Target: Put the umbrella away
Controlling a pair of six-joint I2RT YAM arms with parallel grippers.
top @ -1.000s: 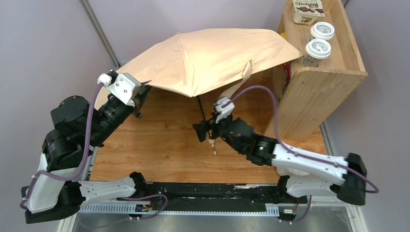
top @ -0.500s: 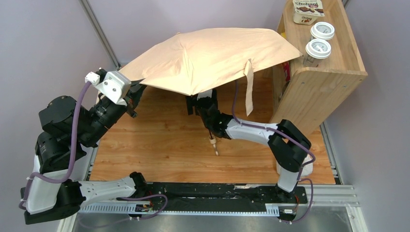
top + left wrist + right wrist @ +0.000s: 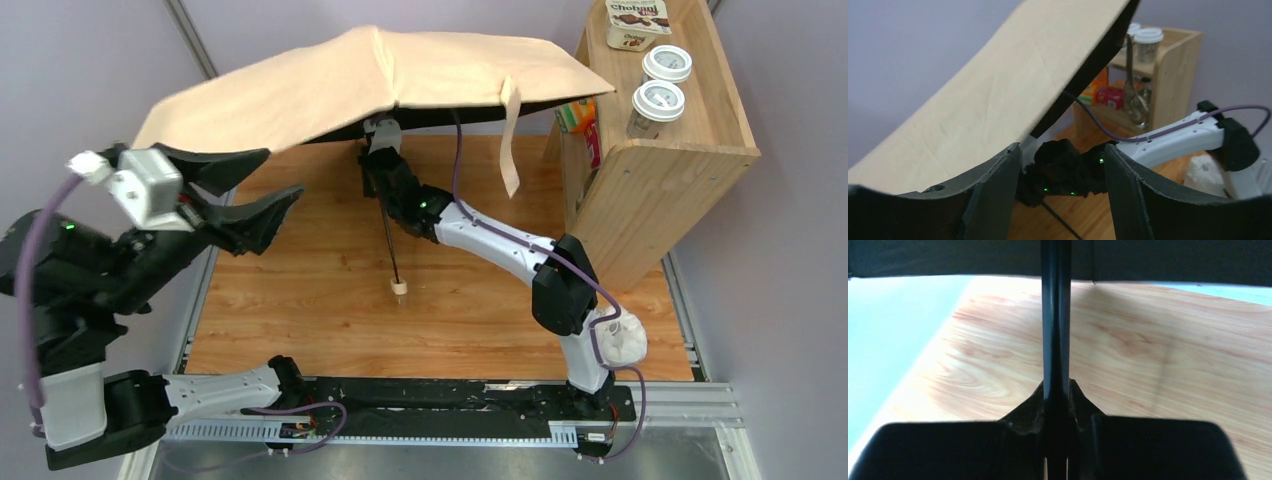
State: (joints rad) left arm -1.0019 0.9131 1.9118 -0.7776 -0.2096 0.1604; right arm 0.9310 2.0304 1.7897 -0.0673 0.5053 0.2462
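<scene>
The umbrella point(image 3: 350, 85) stands open, its beige canopy spread over the far half of the table, a strap tab point(image 3: 510, 140) hanging from its right side. Its thin dark shaft point(image 3: 390, 250) runs down to a small wooden knob handle point(image 3: 399, 289) just above the tabletop. My right gripper point(image 3: 378, 180) reaches under the canopy and is shut on the shaft point(image 3: 1055, 315), which fills the gap between its jaws point(image 3: 1056, 395). My left gripper point(image 3: 283, 172) hangs open just below the canopy's left edge point(image 3: 998, 90), holding nothing point(image 3: 1063, 155).
A wooden shelf unit point(image 3: 680, 150) stands at the right, close to the canopy's edge, with two lidded cups point(image 3: 658, 100) and a Chobani box point(image 3: 637, 20) on top. A white plastic bag point(image 3: 620, 340) lies by the right arm's base. Grey walls close in on the left and back.
The left gripper has opened, let go of the canopy edge and drawn back to the left. The right gripper has closed on the shaft; the umbrella has risen and shifted farther back and left.
</scene>
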